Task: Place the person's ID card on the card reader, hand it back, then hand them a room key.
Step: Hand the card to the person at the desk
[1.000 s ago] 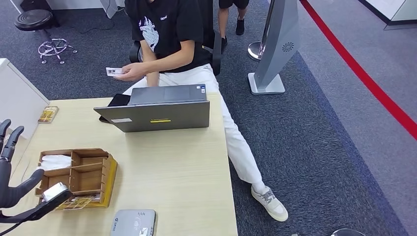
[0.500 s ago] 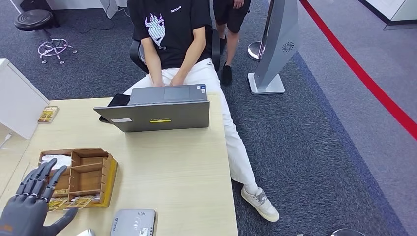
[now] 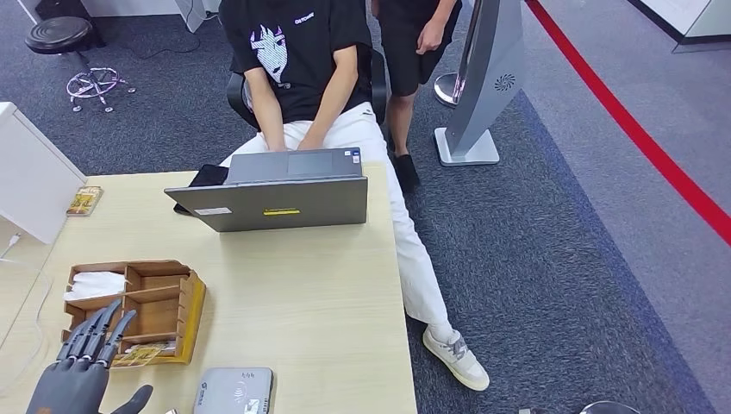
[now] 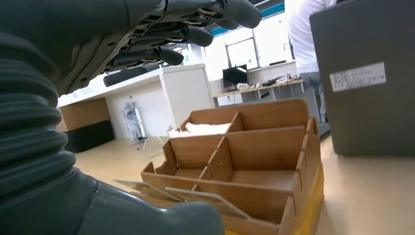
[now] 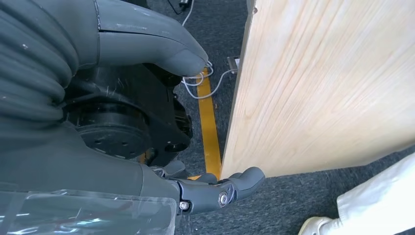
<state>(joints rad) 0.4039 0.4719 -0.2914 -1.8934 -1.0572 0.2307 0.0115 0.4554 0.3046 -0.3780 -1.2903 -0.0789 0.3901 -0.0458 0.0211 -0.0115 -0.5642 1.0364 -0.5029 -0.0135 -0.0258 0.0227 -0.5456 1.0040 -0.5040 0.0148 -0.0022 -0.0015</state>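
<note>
My left hand [image 3: 79, 376] hovers at the table's near left corner, fingers spread and pointing at the wooden organizer [image 3: 159, 302], holding nothing. In the left wrist view the fingers [image 4: 195, 35] reach out above the organizer [image 4: 264, 147], and its front slot holds flat cards [image 4: 195, 197]; the head view shows those cards [image 3: 138, 353] too. The grey card reader [image 3: 234, 390] lies at the near edge, right of my left hand. My right hand [image 5: 117, 122] hangs beside the table's edge [image 5: 318, 83], thumb and fingers apart, empty. The seated person [image 3: 297, 60] has both hands in the lap, behind the laptop.
An open grey laptop [image 3: 276, 197] stands at the table's far side, its back toward me. A small card box [image 3: 84, 200] lies at the far left. White paper [image 3: 95, 283] fills the organizer's back-left compartment. A second person [image 3: 414, 34] stands behind the chair.
The person's hand with the white card dropped to the lap; the card is out of sight. My left hand came down and toward the organizer's front. A second person walked up behind.
</note>
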